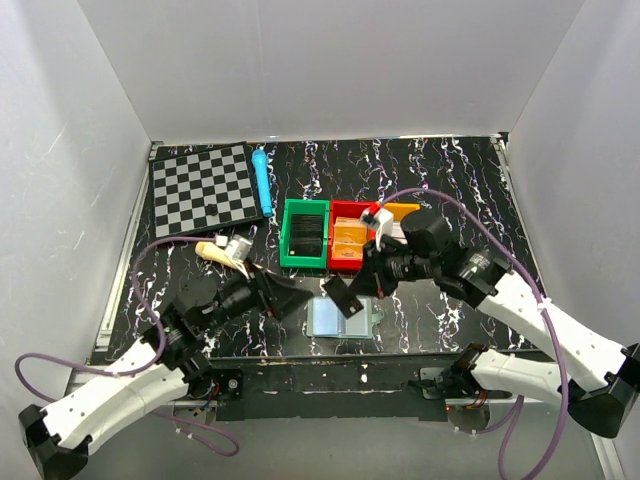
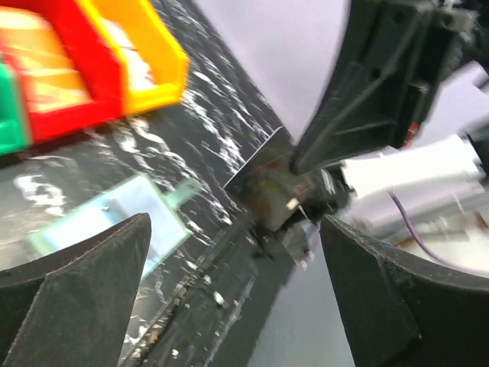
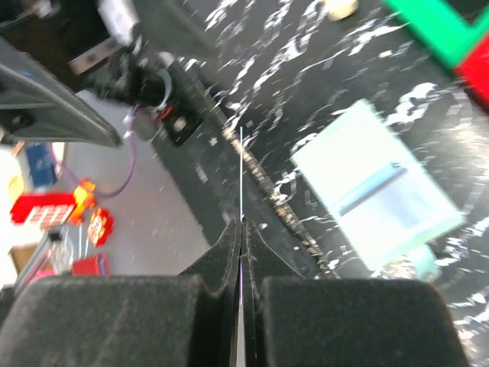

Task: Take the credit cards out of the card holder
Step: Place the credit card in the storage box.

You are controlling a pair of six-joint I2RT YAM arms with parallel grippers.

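The card holder (image 1: 343,317) lies open on the dark marbled table near the front edge, its pale blue panels facing up; it also shows in the wrist views (image 2: 114,222) (image 3: 378,195). My right gripper (image 1: 357,288) hovers well above it, shut on a thin dark credit card (image 1: 338,294). That card shows edge-on between the pressed jaws (image 3: 241,176) and as a dark reflective plate (image 2: 263,174). My left gripper (image 1: 293,300) is just left of the holder, open, with nothing between its fingers (image 2: 76,290).
Green (image 1: 305,233), red (image 1: 348,240) and orange (image 1: 400,212) bins stand behind the holder. A checkerboard (image 1: 202,188) and a thick blue microphone-like object lie at the back left. A small pale object (image 1: 222,255) lies by the left arm.
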